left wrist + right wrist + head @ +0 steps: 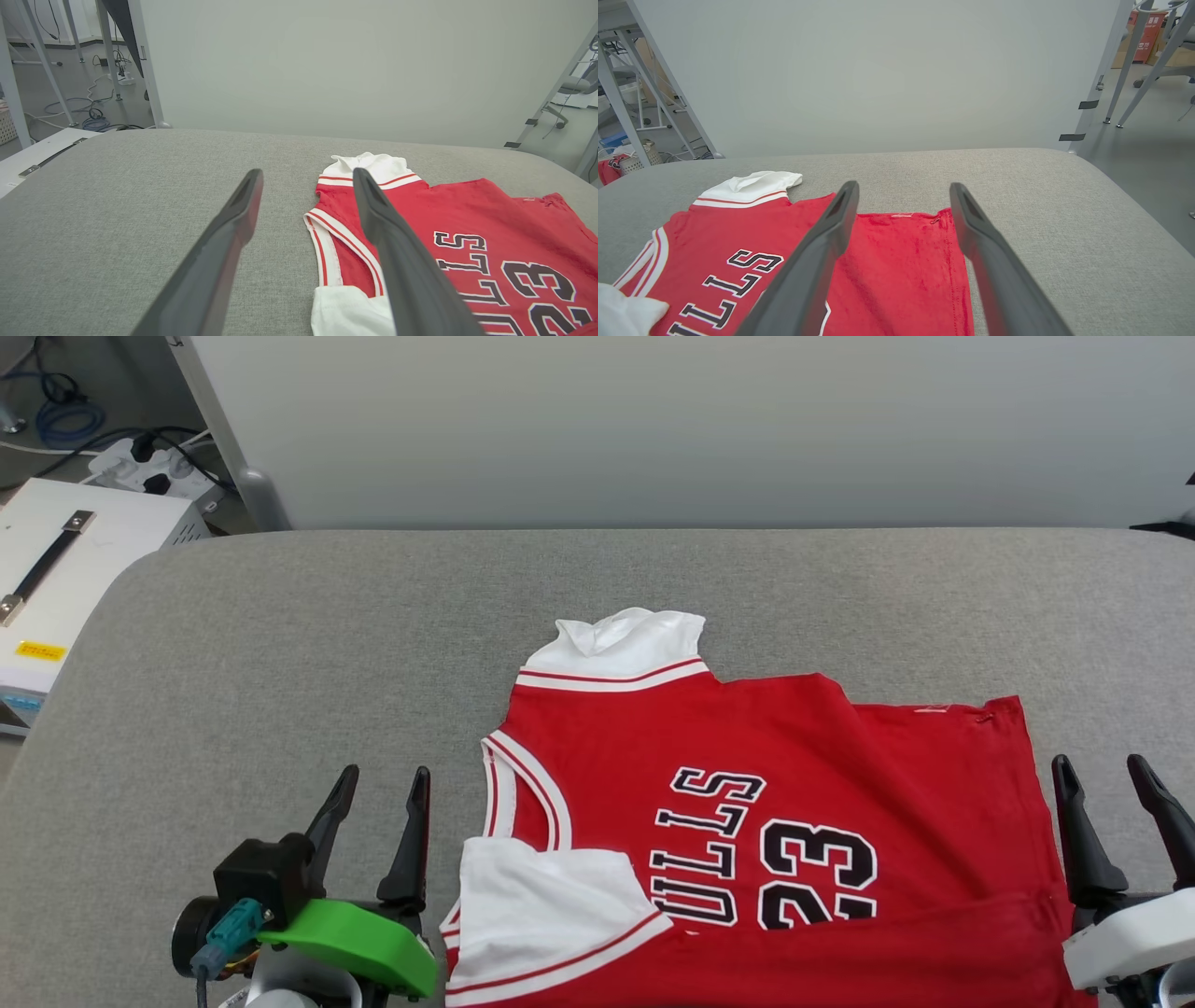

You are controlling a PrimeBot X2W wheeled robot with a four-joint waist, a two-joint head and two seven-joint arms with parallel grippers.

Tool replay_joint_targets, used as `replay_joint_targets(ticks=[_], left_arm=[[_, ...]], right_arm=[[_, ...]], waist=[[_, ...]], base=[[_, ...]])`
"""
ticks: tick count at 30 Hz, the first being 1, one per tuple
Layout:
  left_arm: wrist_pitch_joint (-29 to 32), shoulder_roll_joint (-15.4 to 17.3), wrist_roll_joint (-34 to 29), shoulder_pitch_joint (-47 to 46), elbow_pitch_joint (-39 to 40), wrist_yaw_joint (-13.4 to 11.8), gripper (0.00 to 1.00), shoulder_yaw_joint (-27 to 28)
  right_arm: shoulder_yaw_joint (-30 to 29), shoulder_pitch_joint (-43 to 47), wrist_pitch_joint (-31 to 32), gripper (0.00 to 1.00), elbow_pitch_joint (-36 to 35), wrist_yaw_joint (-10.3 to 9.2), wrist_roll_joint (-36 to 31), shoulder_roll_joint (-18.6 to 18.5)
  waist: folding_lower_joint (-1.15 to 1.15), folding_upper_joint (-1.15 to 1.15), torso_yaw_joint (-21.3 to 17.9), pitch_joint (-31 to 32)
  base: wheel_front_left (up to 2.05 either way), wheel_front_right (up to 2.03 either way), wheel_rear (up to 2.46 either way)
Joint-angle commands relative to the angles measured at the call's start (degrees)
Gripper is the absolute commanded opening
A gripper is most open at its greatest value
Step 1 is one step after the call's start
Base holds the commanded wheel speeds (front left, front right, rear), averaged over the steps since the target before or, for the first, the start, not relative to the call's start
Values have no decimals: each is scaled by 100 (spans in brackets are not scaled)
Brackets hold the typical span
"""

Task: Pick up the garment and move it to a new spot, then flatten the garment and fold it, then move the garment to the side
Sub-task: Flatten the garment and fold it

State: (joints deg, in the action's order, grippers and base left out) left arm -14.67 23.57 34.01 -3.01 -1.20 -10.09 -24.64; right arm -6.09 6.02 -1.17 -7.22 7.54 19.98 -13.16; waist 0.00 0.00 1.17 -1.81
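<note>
Not much clutter around. A white metal box with a black strap handle [56, 560] sits off the left edge, with a white power strip [149, 471] and a blue cable coil [65, 420] on the floor behind it. Nothing's lying on the shirt.

The red soft jersey shirt with white sleeves and black "BULLS 23" print [794, 775] lies sideways, flat-ish, on the near right part of the grey woven padded tabletop [280, 644]. The far sleeve is crumpled and the near one is flopped over the front.

The left gripper [386, 772] is spread wide and empty, just left of the collar. The right gripper [1099, 762] is also wide apart, beside the hem. A plain pale panel [700, 429] stands behind the table.
</note>
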Motion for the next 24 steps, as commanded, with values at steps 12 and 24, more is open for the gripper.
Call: replay_joint_targets(ticks=[12,24], left_arm=[[483,-17,-515,-684,-343,740,100,-97],[3694,605,56,-3367,-903,1719,100,-894]], right_arm=[[131,-223,-69,100,-384,-5,-122,40],[384,-800,71,100,-568,-5,-212,91]], waist=[[0,0,-471,-591],[0,0,-1118,-1581]], base=[[0,0,0],[0,0,0]])
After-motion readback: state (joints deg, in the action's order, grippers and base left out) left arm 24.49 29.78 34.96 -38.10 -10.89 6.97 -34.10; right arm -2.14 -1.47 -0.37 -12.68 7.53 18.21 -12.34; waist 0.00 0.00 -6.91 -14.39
